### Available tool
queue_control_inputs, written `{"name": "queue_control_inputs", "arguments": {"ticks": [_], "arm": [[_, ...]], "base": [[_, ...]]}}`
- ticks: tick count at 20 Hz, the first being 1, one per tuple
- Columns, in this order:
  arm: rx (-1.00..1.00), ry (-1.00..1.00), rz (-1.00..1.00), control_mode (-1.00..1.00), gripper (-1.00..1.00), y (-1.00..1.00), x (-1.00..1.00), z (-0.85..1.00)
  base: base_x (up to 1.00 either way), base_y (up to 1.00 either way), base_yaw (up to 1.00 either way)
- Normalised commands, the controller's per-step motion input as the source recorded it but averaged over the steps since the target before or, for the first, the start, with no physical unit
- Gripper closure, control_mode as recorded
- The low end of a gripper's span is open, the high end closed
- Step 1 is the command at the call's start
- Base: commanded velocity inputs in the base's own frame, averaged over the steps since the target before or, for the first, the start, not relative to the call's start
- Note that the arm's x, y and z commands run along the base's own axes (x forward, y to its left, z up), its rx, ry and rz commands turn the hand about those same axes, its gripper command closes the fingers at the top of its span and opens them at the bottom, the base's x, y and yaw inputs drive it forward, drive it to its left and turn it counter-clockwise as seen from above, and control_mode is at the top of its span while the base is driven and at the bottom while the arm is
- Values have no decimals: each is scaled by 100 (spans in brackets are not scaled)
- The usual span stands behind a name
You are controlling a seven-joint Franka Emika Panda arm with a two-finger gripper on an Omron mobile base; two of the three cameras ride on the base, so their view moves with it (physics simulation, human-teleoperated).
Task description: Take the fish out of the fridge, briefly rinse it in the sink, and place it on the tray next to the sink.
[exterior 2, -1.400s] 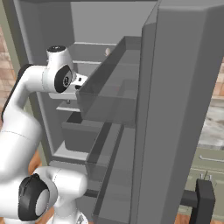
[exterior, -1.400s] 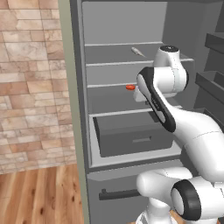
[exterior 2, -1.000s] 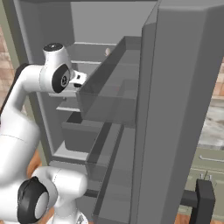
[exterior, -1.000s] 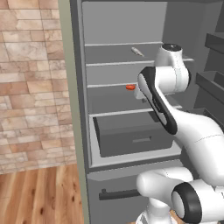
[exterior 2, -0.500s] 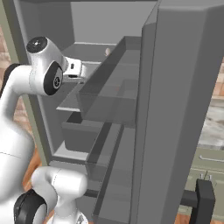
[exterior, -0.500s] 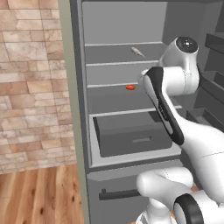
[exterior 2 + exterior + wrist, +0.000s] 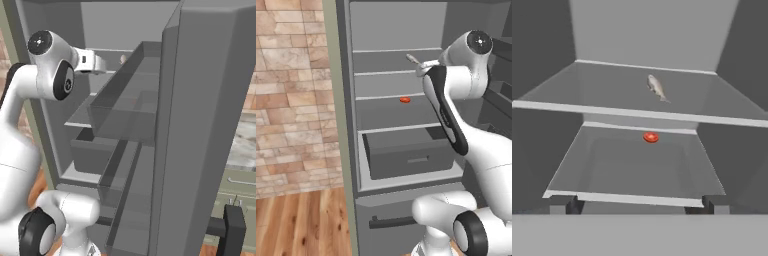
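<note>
Fish (image 7: 656, 88) on upper fridge (image 7: 396, 125) shelf: likely light, slippery, thin. Best pinched across mid-body. Gripper (image 7: 640, 204) fully open, empty, well apart.

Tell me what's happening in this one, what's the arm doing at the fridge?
The white arm is reaching into the open fridge toward the fish, which lies on an upper shelf. A small red item sits on the shelf below, above a dark drawer. The hand is open, short of the shelves and holding nothing. The fish has not been picked up yet, so rinsing and placing it are still to come.
</note>
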Motion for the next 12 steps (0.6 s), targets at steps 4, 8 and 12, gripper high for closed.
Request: {"name": "queue_control_inputs", "arguments": {"ticks": [4,8,12], "arm": [[5,-6,12,-100,-100,-43,7,16],[5,0,13,-100,-100,-44,13,0],[0,6,4,-100,-100,-8,4,-4]], "base": [[0,0,0],[0,0,0],[0,0,0]]}}
